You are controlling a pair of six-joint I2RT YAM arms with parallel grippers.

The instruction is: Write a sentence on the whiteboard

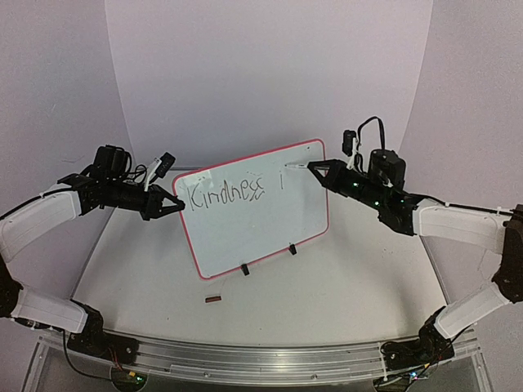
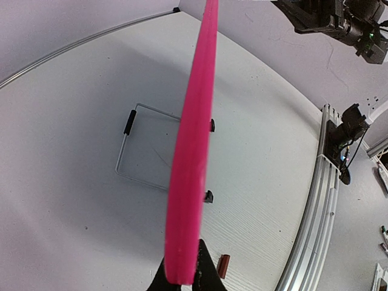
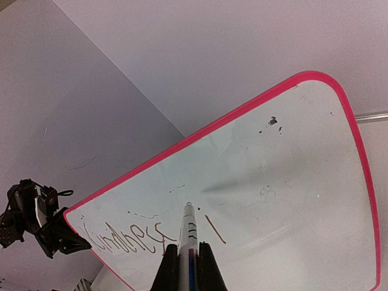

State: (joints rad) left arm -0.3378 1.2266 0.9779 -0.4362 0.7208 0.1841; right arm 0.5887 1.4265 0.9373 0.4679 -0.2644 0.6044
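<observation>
**A:** What is the left gripper (image 1: pixel 178 204) doing?

**B:** Its fingers are pressed together on the red rim at the left edge of the whiteboard (image 1: pixel 261 233). In the left wrist view the rim runs edge-on straight out from between them. The board stands tilted back on the worktop (image 1: pixel 351 286), on two black clip feet (image 1: pixel 244 269) below and to the right of that gripper.

**A:** Is anything lying near it?

**B:** A small brown-red piece (image 1: pixel 213 300) lies on the worktop below the gripper, just in front of the board's lower corner.

**A:** And the sentence (image 1: pixel 227 193)?

**B:** It begins immediately right of the left gripper. "Kindness" runs in uneven dark letters across the upper part of the board, followed by a short upright stroke (image 1: pixel 282 180).

**A:** And the right gripper (image 1: pixel 315 169)?

**B:** It is clamped on a marker (image 1: pixel 296 166), whose body sticks out ahead of the fingers. The tip is at the board's face, just beside that stroke, toward the top right corner. I cannot tell whether it actually touches.
</observation>
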